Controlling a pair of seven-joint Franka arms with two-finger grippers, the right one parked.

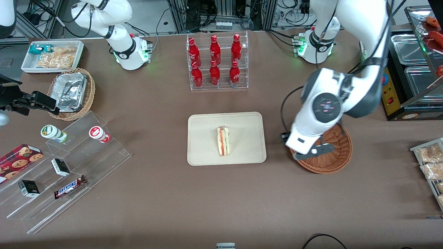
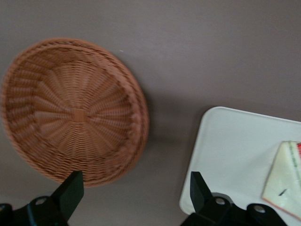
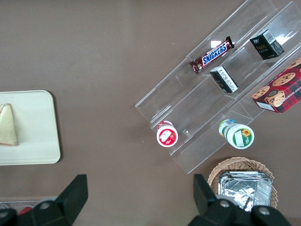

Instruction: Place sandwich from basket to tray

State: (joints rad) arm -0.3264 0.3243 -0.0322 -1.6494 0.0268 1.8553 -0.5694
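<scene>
**Confirming Placement: Sandwich on Tray, Arm Near Basket**

Resting on the tray (image 1: 204, 138), the sandwich (image 1: 223, 140) lies near the tray's middle with its layered cut edge turned up toward the front camera. Nothing touches it. The basket (image 1: 337, 155) sits on the table beside the tray, toward the working arm's end, and the wrist view shows its woven floor (image 2: 75, 113) bare.

The gripper (image 2: 134, 190) hangs above the strip of table between basket and tray, over the basket rim nearest the tray. Its fingers (image 2: 70, 188) are spread wide apart and grip nothing.

Judged from this layout, the transfer itself appears complete: the sandwich is out of the basket and released on the tray. The step in hand is most likely the retreat. The next move calls only for lifting the arm clear without brushing the basket rim or the tray edge.
</scene>
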